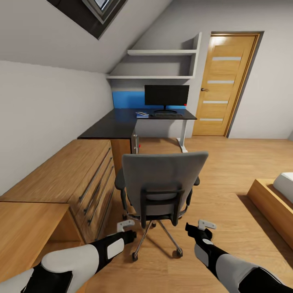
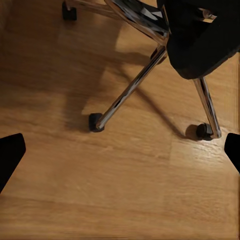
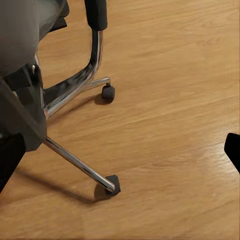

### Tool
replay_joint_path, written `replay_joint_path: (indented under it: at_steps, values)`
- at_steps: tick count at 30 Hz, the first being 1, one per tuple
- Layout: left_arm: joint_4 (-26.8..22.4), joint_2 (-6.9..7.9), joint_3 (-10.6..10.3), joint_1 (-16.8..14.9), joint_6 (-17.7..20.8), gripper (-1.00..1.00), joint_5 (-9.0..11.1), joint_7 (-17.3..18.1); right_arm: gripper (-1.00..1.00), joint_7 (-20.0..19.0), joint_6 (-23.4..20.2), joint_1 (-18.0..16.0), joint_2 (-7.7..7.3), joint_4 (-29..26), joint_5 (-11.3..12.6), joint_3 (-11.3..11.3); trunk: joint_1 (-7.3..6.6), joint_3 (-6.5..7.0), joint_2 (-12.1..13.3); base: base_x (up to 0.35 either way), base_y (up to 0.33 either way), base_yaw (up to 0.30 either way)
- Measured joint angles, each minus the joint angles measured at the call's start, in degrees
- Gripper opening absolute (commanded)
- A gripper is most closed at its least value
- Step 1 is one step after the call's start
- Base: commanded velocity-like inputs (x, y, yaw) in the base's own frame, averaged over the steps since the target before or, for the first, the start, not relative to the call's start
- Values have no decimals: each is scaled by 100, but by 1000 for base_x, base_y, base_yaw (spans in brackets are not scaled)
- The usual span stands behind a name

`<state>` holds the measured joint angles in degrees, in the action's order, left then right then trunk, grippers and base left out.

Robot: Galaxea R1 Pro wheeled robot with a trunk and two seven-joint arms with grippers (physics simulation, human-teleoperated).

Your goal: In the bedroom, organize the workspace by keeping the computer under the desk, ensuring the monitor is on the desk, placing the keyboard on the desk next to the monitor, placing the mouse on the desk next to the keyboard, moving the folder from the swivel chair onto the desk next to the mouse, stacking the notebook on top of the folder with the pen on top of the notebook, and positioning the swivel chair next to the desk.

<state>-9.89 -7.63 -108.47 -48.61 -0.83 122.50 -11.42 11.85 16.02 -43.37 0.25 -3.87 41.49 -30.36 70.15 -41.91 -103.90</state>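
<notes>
the swivel chair (image 1: 160,183) stands in the middle of the head view with its tall grey backrest turned toward the robot, a black frame bracing the lower back, dark armrests at either side and chrome legs ending in black castors on the light wooden floor (image 1: 228,171). what lies on its seat cannot be told, since the backrest hides it. the desk (image 1: 122,122), glossy black and l-shaped, sits well beyond the chair at 12 o'clock against a blue wall panel. on it the monitor (image 1: 166,97) stands upright with a black screen and a small red dot at its lower corner, the keyboard (image 1: 167,115) lies just in front of its base, and a small blue-and-white item (image 1: 142,114) rests at 9 o'clock of the keyboard, too small to name. a grey case with a red light (image 1: 135,143) peeks out under the desk edge. no writing can be read anywhere.

a light-wood drawer unit (image 1: 73,175) runs along the wall at 9 o'clock of the chair, a wooden door (image 1: 224,81) stands at 1 o'clock, white shelves (image 1: 162,61) hang above the desk, and a bed corner (image 1: 272,199) sits at 3 o'clock.

the left gripper (image 1: 126,228) hovers near the chair's base at 7 o'clock, the right gripper (image 1: 202,228) at 5 o'clock; both have their fingers spread wide and hold nothing. the left wrist view looks down on chrome legs (image 2: 130,90) and castors over bare floor.
</notes>
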Motion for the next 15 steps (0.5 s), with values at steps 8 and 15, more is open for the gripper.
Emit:
replay_joint_path:
  at_steps: [8, 15]
  values:
    - [-42, 21, -1, 2, -4, 100, -5, -14, 100, 6, 528, 10, 126, 7, -17, 17, 0, 0, 0, 0, 0, 0]
    - [-44, 23, -1, 2, -4, 100, -5, -11, 100, 6, 591, 12, 132, 9, -21, 18, 0, 0, 0, 0, 0, 0]
